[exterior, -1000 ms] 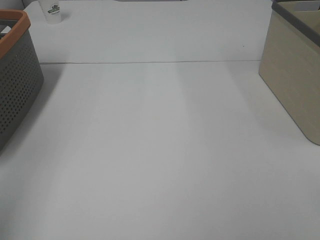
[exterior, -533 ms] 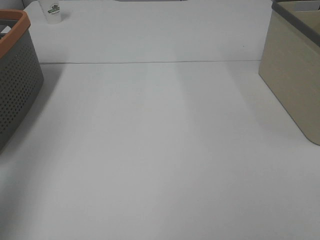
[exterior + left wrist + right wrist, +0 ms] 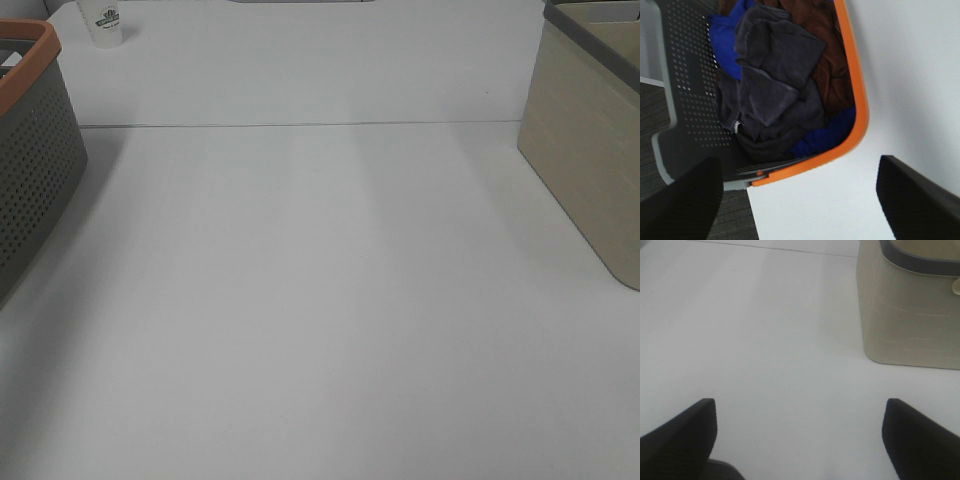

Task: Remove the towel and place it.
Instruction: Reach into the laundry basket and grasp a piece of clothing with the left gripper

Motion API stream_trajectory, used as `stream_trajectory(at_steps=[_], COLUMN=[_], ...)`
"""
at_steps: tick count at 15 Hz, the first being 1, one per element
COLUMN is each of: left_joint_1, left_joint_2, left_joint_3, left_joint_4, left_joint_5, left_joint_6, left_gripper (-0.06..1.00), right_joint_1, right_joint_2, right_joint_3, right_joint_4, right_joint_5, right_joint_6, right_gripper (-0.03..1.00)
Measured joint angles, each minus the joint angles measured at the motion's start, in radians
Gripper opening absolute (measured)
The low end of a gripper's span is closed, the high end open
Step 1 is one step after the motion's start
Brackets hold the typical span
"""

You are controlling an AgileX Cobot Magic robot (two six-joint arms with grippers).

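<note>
Looking from the exterior high camera: flat white tabletop [image 3: 320, 300] fills most of the view. Grey perforated plastic basket with an orange rim [image 3: 35, 170] sits at the left edge. Tall beige plastic bin with a dark grey rim [image 3: 590, 150] sits at the right edge, well apart from the basket. Small white cup with a dark logo [image 3: 105, 22] stands on the far left of the tabletop, beyond the basket.

Left wrist camera: view goes down into the basket, which sits at the tabletop edge with dark grey floor [image 3: 740, 220] beside it. Dark charcoal-grey soft towel [image 3: 780, 85] lies crumpled on top of the pile inside the basket, small white tag showing at its edge near the perforated wall. Bright blue cloth [image 3: 727, 42] and rust-brown cloth [image 3: 822, 30] lie under and around it. Black left fingers [image 3: 685, 205] are spread wide apart above the basket's near corner, touching nothing, with nothing between them.

Right wrist camera: black right fingers [image 3: 680, 440] are also wide apart, with only bare tabletop between them. Bin stands ahead of them, off to one side.
</note>
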Motion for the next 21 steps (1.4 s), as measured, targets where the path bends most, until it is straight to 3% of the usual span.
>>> stream_trajectory(at_steps=[2, 6, 10, 15, 21], left_joint_1=[0.000, 0.008, 0.122, 0.236, 0.245], left_joint_2=[0.120, 0.278, 0.404, 0.536, 0.656], left_joint_3=[-0.135, -0.249, -0.326, -0.334, -0.334], left_joint_4=[0.053, 0.097, 0.017, -0.088, -0.128], left_joint_5=[0.035, 0.048, 0.043, -0.057, -0.228], left_joint_6=[-0.001, 0.000, 0.028, 0.097, 0.148], left_gripper=[0.78, 0.78, 0.78, 0.78, 0.77], right_joint_1=[0.000, 0.000, 0.000, 0.000, 0.000], right_joint_2=[0.000, 0.000, 0.000, 0.000, 0.000], right_joint_3=[0.000, 0.000, 0.000, 0.000, 0.000], right_joint_4=[0.000, 0.000, 0.000, 0.000, 0.000], right_joint_5=[0.000, 0.000, 0.000, 0.000, 0.000], right_joint_6=[0.001, 0.002, 0.002, 0.002, 0.002], right_gripper=[0.87, 0.87, 0.87, 0.87, 0.87])
